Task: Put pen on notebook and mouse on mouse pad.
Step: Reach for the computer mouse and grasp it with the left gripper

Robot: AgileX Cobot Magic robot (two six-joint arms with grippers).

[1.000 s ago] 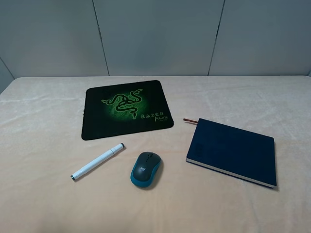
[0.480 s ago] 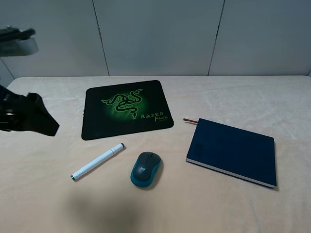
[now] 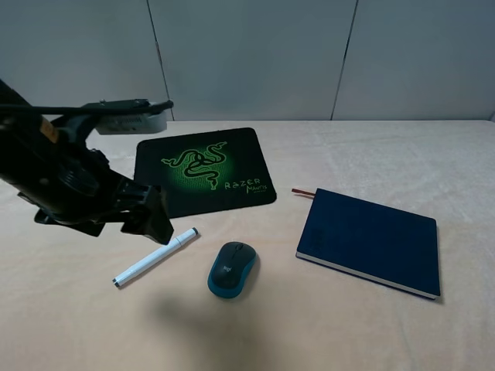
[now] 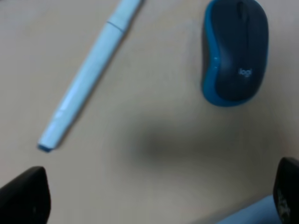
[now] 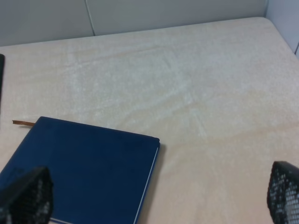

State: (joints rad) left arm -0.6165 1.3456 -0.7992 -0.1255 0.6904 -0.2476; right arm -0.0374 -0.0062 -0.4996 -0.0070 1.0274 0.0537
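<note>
Left gripper (image 4: 154,200) spread wide, hovering by pen (image 3: 155,257). Pen and mouse (image 3: 232,269) lie on table (image 3: 325,332) beside each other, just off mouse pad (image 3: 203,174). Right gripper (image 5: 154,196) also spread, near notebook (image 3: 371,239).

Your left wrist picture is soft all over. The pen (image 4: 88,74) loses its capped end past the edge, the lettering on the mouse (image 4: 235,51) barely reads, and the left claw (image 4: 155,198) shows only as two dark fingertips (image 4: 23,198) cut off at the corners.

From the high camera, the left arm (image 3: 69,178) hides the mouse pad's (image 3: 203,166) lower left corner.

In the right wrist picture, the edge cuts off the notebook's (image 5: 84,172) near end. The right claw (image 5: 156,196) shows only partial tips in the corners.
</note>
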